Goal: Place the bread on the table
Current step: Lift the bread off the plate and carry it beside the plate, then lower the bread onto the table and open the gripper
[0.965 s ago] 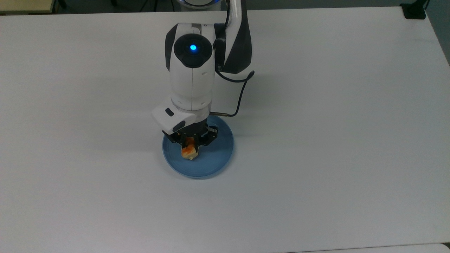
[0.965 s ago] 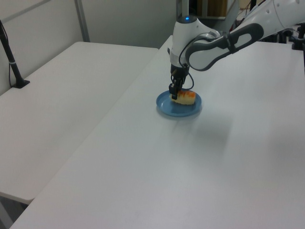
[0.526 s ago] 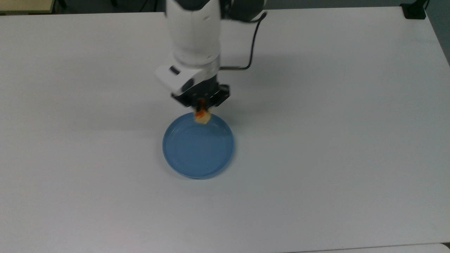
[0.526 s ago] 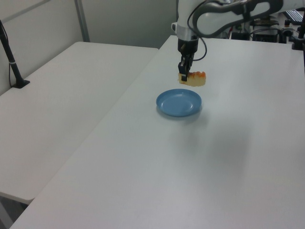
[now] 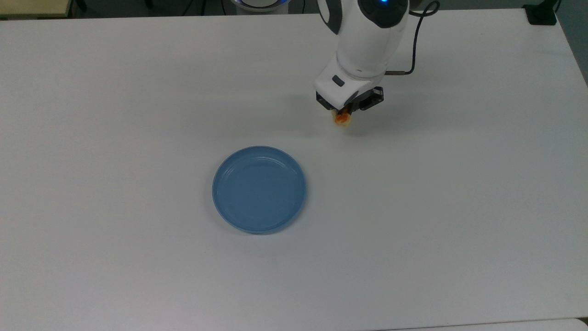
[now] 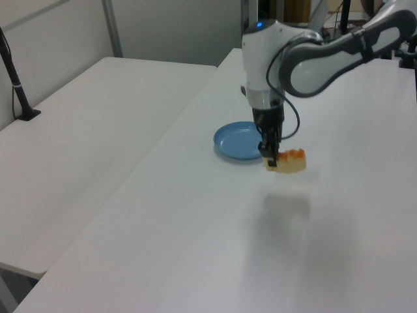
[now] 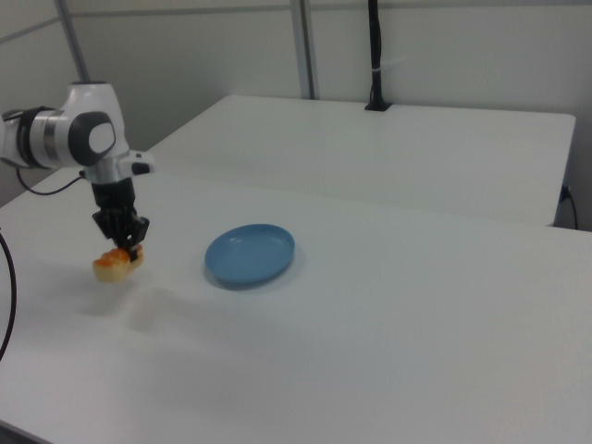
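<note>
The bread [image 6: 287, 161], a pale-tan pastry with orange-brown lumps on top, hangs in the air above the white table [image 5: 459, 207], clear of its shadow below. My gripper [image 6: 270, 158] is shut on the bread's end nearest the plate in the left view. In the top view the bread [image 5: 342, 119] peeks out under the gripper [image 5: 345, 111], up and to the right of the blue plate. The right view has the bread [image 7: 115, 264] held by the gripper [image 7: 127, 249] at the right view's left.
A round blue plate [image 5: 259, 195] sits bare on the table, also seen as the plate [image 6: 242, 139] and the plate [image 7: 250, 254]. A second white table [image 6: 85, 137] stands alongside. A black post [image 6: 14, 78] rises from the second table.
My gripper lifted the bread off the blue plate, then carried it away from the plate, up and right in the top view. The plate is left bare.
</note>
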You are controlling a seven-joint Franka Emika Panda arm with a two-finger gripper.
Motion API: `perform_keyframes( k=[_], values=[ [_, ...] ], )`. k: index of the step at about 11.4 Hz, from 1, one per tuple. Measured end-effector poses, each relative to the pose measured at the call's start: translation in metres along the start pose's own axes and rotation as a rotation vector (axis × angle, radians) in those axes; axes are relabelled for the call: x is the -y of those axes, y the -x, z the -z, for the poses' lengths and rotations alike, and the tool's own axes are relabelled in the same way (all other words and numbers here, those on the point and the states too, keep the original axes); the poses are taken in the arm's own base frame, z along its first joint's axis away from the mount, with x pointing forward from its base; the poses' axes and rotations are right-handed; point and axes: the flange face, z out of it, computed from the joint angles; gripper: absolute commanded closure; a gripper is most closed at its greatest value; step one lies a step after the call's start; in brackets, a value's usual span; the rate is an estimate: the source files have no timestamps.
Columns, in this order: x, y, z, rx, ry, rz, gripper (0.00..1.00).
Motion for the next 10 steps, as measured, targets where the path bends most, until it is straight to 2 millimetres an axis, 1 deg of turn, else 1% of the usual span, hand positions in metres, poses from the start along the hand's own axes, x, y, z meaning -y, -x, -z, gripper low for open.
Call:
perform_keyframes(
  k=[1, 2, 4, 5, 7, 8, 9, 10],
  values=[
    [0.009, 0.007, -0.014, 0.027, 0.008, 0.001, 0.34],
    [0.014, 0.011, -0.025, 0.045, 0.014, -0.002, 0.00],
    [0.021, 0.013, -0.045, 0.068, 0.024, -0.009, 0.00],
    [0.023, 0.015, -0.050, 0.076, 0.027, -0.010, 0.00],
    [0.023, 0.015, -0.052, 0.079, 0.028, -0.010, 0.00],
    [0.021, 0.014, -0.050, 0.075, 0.026, -0.015, 0.00],
    [0.013, 0.010, -0.038, 0.056, 0.015, -0.028, 0.00],
    [-0.003, 0.003, -0.009, 0.010, -0.009, -0.047, 0.00]
  ],
)
